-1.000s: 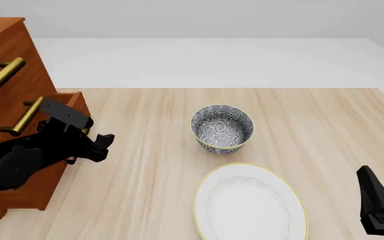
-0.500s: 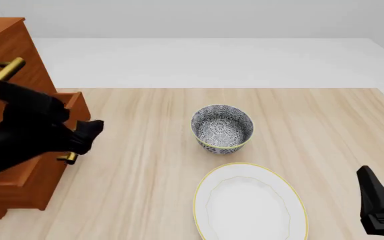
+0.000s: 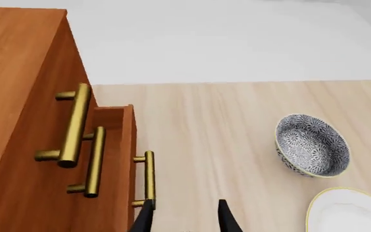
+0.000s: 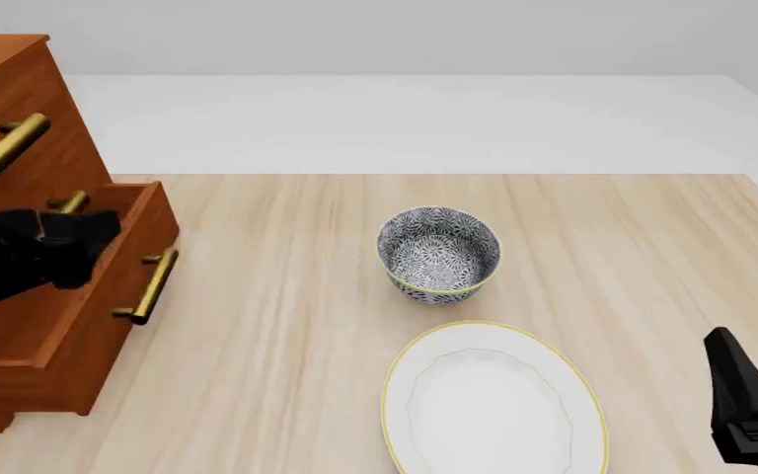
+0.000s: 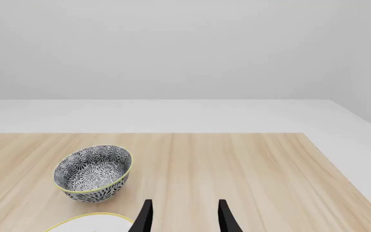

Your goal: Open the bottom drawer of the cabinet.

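Reddish-brown cabinet (image 4: 11, 118) with brass handles, black-and-white patterned bowl (image 4: 438, 253), yellow-rimmed white plate (image 4: 493, 403).

The left tool (image 3: 184, 218) let go of the brass handle (image 4: 146, 286), pulled back left and rose beside the cabinet (image 4: 11, 128), jaws apart; the bottom drawer (image 4: 70, 316) stayed open as before.

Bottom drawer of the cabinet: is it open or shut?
Open. The bottom drawer sticks out past the two drawer fronts above it on the cabinet, its handle free.

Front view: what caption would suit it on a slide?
Bottom drawer pulled partly out of the cabinet, beside bowl and plate.
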